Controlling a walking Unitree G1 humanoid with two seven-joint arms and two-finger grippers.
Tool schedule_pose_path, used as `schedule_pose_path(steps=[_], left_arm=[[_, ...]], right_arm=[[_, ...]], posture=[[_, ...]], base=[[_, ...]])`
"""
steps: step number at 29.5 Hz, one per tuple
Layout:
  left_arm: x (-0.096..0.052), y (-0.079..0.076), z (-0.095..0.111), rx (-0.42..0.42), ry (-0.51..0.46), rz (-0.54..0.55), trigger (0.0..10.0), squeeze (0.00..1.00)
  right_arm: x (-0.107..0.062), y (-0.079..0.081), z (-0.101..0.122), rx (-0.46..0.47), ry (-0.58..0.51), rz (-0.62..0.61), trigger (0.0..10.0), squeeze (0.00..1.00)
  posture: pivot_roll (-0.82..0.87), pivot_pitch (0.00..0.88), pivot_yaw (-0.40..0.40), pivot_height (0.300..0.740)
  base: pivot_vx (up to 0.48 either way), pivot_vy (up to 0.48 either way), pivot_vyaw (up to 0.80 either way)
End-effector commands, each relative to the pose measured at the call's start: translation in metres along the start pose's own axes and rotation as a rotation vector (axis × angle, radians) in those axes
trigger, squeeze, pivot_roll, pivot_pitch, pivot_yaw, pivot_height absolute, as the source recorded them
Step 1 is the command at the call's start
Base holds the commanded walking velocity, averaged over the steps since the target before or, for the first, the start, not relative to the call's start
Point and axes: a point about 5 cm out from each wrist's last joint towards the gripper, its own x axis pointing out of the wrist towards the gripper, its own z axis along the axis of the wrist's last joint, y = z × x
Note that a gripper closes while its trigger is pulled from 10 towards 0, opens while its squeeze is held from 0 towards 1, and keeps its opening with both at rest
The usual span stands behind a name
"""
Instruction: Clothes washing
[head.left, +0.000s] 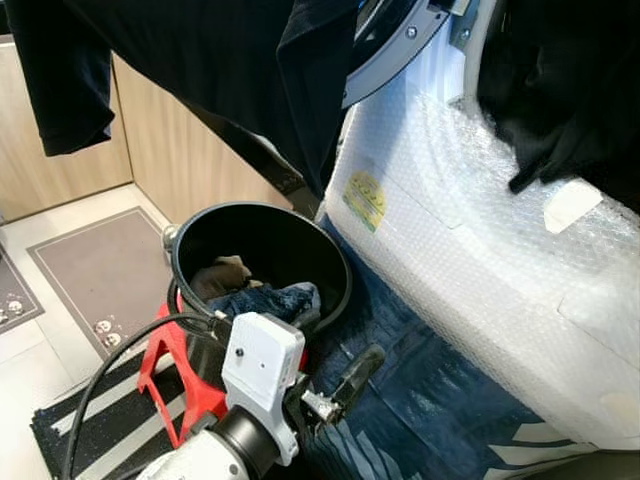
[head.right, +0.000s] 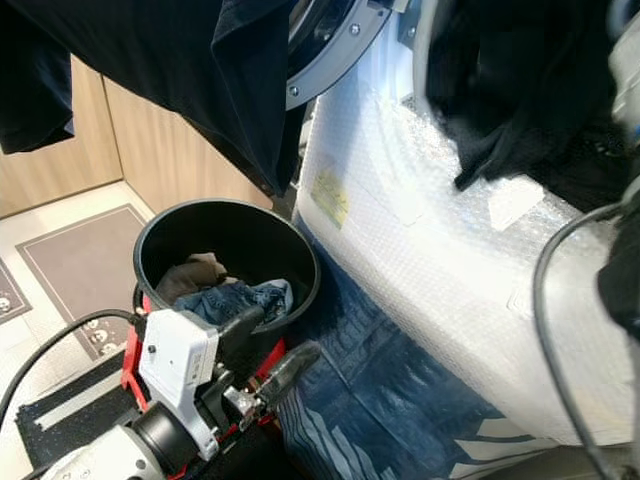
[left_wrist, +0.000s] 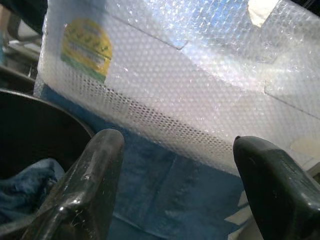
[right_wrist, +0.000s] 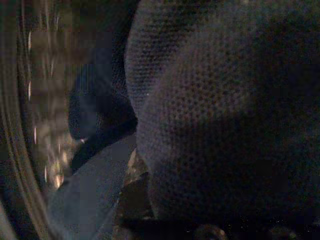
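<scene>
A black garment (head.left: 560, 90) spills out of the washing machine's opening onto the bubble-wrapped front of the washing machine (head.left: 480, 260), well above and beyond the left gripper's fingers. In the right wrist view dark knit cloth (right_wrist: 215, 125) presses right up against the camera, with a shiny drum wall beside it; whether the right gripper's fingers are spread or closed cannot be told. Another dark garment (head.left: 230, 70) hangs across the top of the scene, in front of the grey door ring (head.left: 400, 50).

The left gripper (head.left: 335, 390) sits low, its two black fingers (left_wrist: 95, 185) spread wide and holding nothing — between them shows a blue covering and the lower edge of the bubble wrap. Just beside one finger stands a black round basket (head.left: 330, 260) with blue denim cloth (head.left: 270, 298) and a brown piece (head.left: 220, 275) inside; it rests on a red stool (head.left: 170, 370).

A yellow-and-green sticker (head.left: 366, 198) sits on the machine's front under the wrap — its writing is too small to read. Pale tiles and a grey mat (head.left: 100, 270) lie past the basket, next to wooden panels (head.left: 170, 140).
</scene>
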Motion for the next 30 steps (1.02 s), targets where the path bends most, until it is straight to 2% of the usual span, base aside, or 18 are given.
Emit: schedule_pose_path(steps=[1,3,8,13,16,17,21,22,24,25,27,30], left_arm=[[-0.001,-0.006,0.003,-0.018,-0.015,-0.02,10.0,0.0],[-0.001,-0.006,0.003,-0.023,-0.016,-0.013,10.0,0.0],[-0.001,-0.006,0.003,-0.035,-0.015,-0.002,10.0,0.0],[0.0,-0.005,0.004,-0.03,-0.013,0.0,10.0,0.0],[0.0,-0.006,0.004,-0.031,-0.013,-0.002,10.0,0.0],[0.0,-0.006,0.003,-0.038,-0.009,-0.004,10.0,0.0],[0.001,-0.005,0.004,-0.035,-0.009,-0.007,10.0,0.0],[0.001,-0.005,0.004,-0.035,-0.009,-0.007,10.0,0.0],[0.002,-0.004,0.003,-0.027,-0.004,-0.014,10.0,0.0],[0.002,-0.004,0.003,-0.027,-0.004,-0.016,10.0,0.0],[0.003,-0.002,0.003,-0.033,-0.006,-0.018,10.0,0.0],[0.005,-0.001,0.005,-0.034,-0.018,-0.025,10.0,0.0]], right_arm=[[0.0,-0.01,0.028,0.052,-0.098,-0.042,10.0,0.0],[-0.001,-0.009,0.036,0.046,-0.123,-0.038,10.0,0.0],[0.0,0.001,0.019,-0.045,-0.076,-0.003,10.0,0.0],[-0.003,0.019,-0.034,-0.192,0.114,0.104,10.0,0.0],[-0.005,0.021,-0.05,-0.222,0.169,0.135,10.0,0.0],[-0.009,0.022,-0.069,-0.311,0.243,0.176,10.0,0.0],[-0.013,0.016,-0.088,-0.494,0.326,0.202,10.0,0.0],[-0.013,0.016,-0.088,-0.494,0.326,0.202,10.0,0.0],[-0.013,0.01,-0.09,-0.562,0.344,0.196,10.0,0.0],[-0.013,0.008,-0.09,-0.559,0.354,0.192,10.0,0.0],[-0.013,0.003,-0.09,-0.562,0.37,0.163,10.0,0.0],[-0.011,-0.017,-0.084,-0.718,0.331,0.032,10.0,0.0]], posture=[[0.14,0.198,-0.311,0.74],[0.14,0.208,-0.311,0.74],[0.13,0.211,-0.306,0.74],[0.12,0.215,-0.293,0.74],[0.12,0.216,-0.29,0.74],[0.12,0.216,-0.287,0.74],[0.11,0.21,-0.276,0.74],[0.11,0.21,-0.276,0.74],[0.11,0.207,-0.272,0.74],[0.1,0.204,-0.27,0.74],[0.1,0.198,-0.264,0.74],[0.08,0.183,-0.254,0.74]], base=[[0.0,0.0,0.0],[0.0,0.0,0.0],[0.0,0.0,0.0],[0.0,0.0,0.0],[0.0,0.0,0.0],[0.0,0.0,0.0],[0.0,0.0,0.0],[0.0,0.0,0.0],[0.0,0.0,0.0],[0.0,0.0,0.0],[0.0,0.0,0.0],[0.0,0.0,0.0]])
